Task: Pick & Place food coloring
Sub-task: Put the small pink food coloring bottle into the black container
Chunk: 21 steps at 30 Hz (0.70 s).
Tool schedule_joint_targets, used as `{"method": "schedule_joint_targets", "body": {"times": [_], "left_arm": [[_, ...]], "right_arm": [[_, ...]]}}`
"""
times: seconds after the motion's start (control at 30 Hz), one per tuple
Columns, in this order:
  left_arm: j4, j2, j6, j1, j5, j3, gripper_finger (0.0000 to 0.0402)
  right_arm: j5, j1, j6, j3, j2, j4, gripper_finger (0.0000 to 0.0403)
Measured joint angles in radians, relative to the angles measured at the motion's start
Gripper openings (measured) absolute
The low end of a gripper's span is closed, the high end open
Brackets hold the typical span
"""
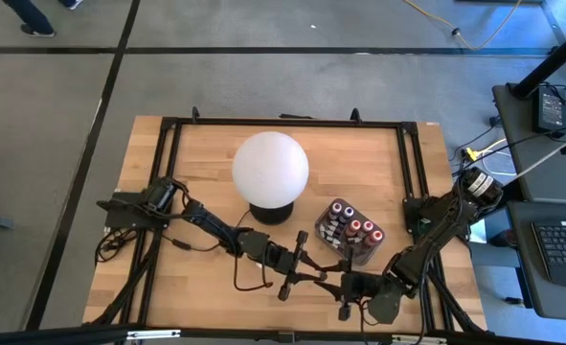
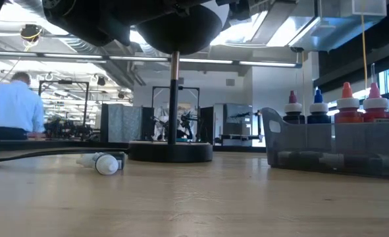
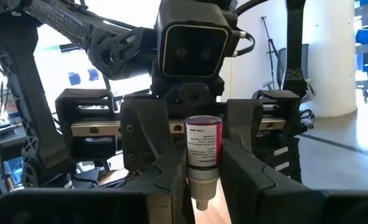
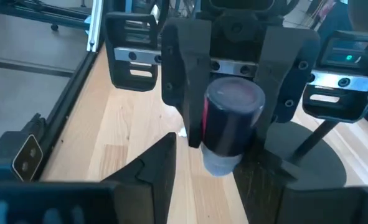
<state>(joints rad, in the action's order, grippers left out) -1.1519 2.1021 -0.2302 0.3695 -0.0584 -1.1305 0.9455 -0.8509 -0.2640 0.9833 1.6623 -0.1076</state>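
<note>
High view places the small dark-purple food-colouring bottle with a white label [image 3: 203, 152] in mid-air toward 6 o'clock of the pale wooden table [image 1: 206, 153]. It hangs tip-down between two tools that meet nose to nose. The left tool [image 1: 319, 274] is clenched on it, and the right tool [image 1: 338, 281] is still open around it from the opposite side. The likely trouble is in the exchange. If one tool lets go before the other grip is firm, or both pull, the slick little bottle could twist, slip and drop to the table. Squeezing it could also force dye from the tip. At about 1 o'clock from the bottle, nearby, stands the dark translucent rectangular tray [image 2: 326, 148], holding upright red and blue bottles with pointed tips [image 2: 346, 102]; these crowd any free slot. At 11 o'clock the big white globe lamp [image 1: 270, 166] on its black base could block a swinging arm. A small pale item [image 2: 106, 163] lies on the table, and I cannot tell what it is.
</note>
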Motion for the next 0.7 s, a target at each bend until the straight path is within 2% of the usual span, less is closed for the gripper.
{"method": "schedule_joint_targets", "body": {"times": [0.17, 0.47, 0.7], "left_arm": [[0.000, 0.000, 0.000, 0.000, 0.002, 0.000, 0.0086], [0.002, 0.000, 0.007, 0.000, 0.019, 0.000, 0.0089], [0.004, 0.000, 0.007, 0.000, 0.020, 0.000, 0.0105]], "right_arm": [[0.001, 0.001, 0.004, 0.000, 0.000, -0.004, 0.0137], [0.003, 0.002, 0.007, 0.000, 0.000, -0.004, 0.0062], [-0.001, 0.002, -0.009, 0.000, 0.000, -0.004, 0.0066]]}}
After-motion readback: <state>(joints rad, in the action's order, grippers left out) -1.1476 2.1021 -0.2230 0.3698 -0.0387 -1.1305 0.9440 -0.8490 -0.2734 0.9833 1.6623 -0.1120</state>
